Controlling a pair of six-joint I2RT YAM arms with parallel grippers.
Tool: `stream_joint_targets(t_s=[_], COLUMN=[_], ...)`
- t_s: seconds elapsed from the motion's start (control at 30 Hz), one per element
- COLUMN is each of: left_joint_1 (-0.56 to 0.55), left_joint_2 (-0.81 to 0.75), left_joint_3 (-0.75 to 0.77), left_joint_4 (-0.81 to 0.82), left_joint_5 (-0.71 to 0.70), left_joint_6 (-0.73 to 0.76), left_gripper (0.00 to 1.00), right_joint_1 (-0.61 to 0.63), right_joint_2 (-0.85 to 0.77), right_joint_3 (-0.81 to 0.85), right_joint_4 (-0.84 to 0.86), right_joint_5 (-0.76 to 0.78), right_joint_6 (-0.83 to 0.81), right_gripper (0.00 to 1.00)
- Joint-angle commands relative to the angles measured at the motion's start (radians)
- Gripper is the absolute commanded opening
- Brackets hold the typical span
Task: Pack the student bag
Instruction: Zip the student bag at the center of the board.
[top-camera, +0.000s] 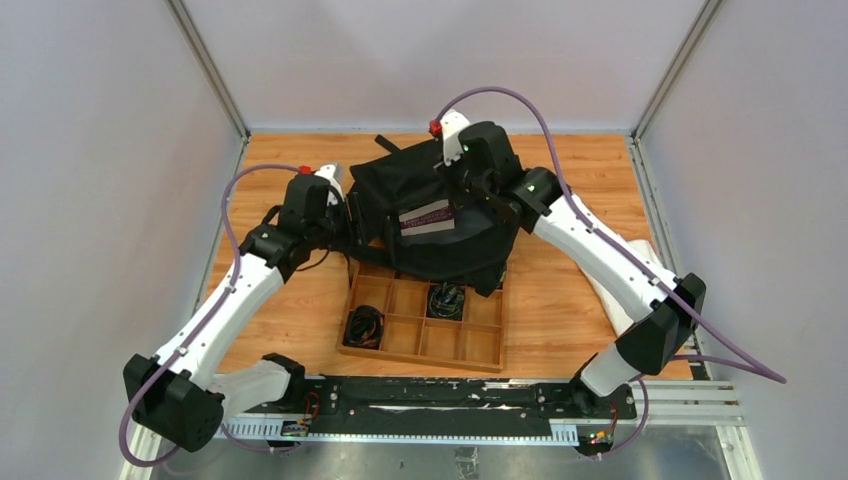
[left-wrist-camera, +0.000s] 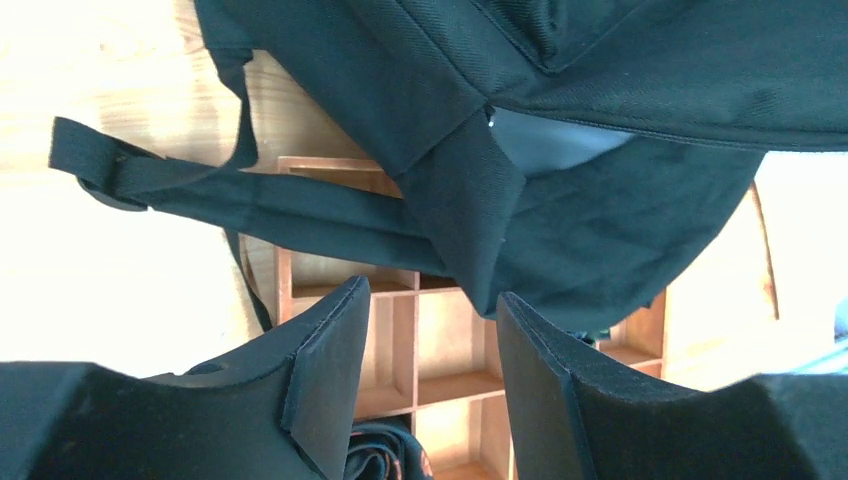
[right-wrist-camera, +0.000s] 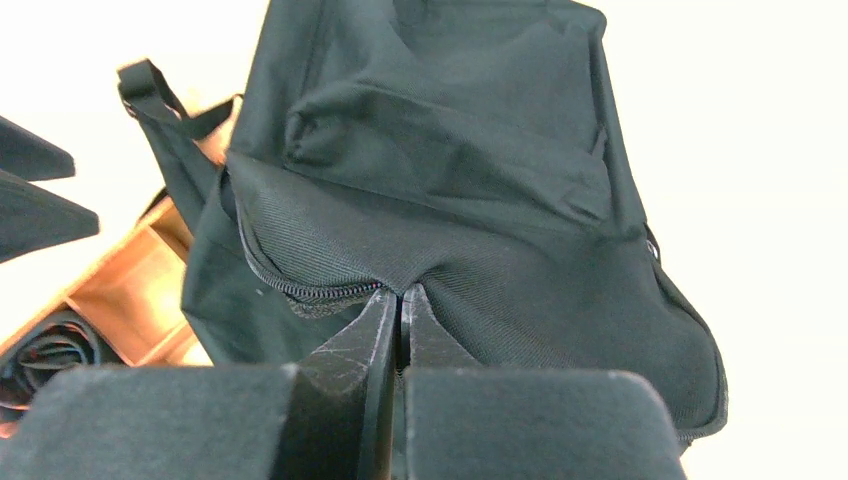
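Lying far-centre on the orange wood-grain tabletop (top-camera: 560, 300), the student bag (top-camera: 430, 215) is draped over the far row of the wooden tray (top-camera: 420, 362). The cell is enclosed by pale walls (top-camera: 100, 150) with aluminium corner posts (top-camera: 205, 65), and a black rail (top-camera: 450, 395) is bolted along the near edge. The right gripper (right-wrist-camera: 400, 295) is clamped on bag fabric beside the zipper; the left gripper (left-wrist-camera: 430, 295) is held apart, nothing between its jaws, near a strap (left-wrist-camera: 250, 200).

A maroon-and-white label (top-camera: 428, 218) is showing at the bag (top-camera: 395, 190), whether on it or inside it cannot be told. Its print is coming out too small to read. Nothing else is reading legibly.
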Motion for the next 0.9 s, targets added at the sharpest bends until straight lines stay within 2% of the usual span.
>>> stream_joint_targets(t_s=[0.0,0.2,0.4,0.57,0.8,0.87], left_joint_1=[-0.003,-0.004,-0.005,-0.011,-0.048,-0.051], left_joint_2=[0.04,0.121,0.097,0.067,-0.04,-0.032], left_joint_3=[0.019,0.058,0.022,0.024,-0.071,-0.065], left_joint_4=[0.052,0.122,0.193,0.228,0.432,0.474], left_joint_5=[-0.075,0.018,0.029,-0.036,0.022,0.035], left_joint_6=[0.026,0.035,0.04,0.185,0.465,0.499], left_gripper=[0.56,0.56,0.71,0.77,0.81,0.81], right_joint_1=[-0.018,-0.018,-0.016,-0.017,-0.018,-0.018], right_joint_2=[0.032,0.127,0.156,0.16,0.171,0.175], right_joint_3=[0.122,0.261,0.289,0.312,0.324,0.325], right_joint_4=[0.024,-0.047,-0.068,-0.09,-0.11,-0.111], right_joint_5=[-0.113,-0.273,-0.302,-0.314,-0.335,-0.345], right_joint_6=[0.005,0.03,0.048,0.034,0.045,0.049], right_gripper=[0.0,0.0,0.0,0.0,0.0,0.0])
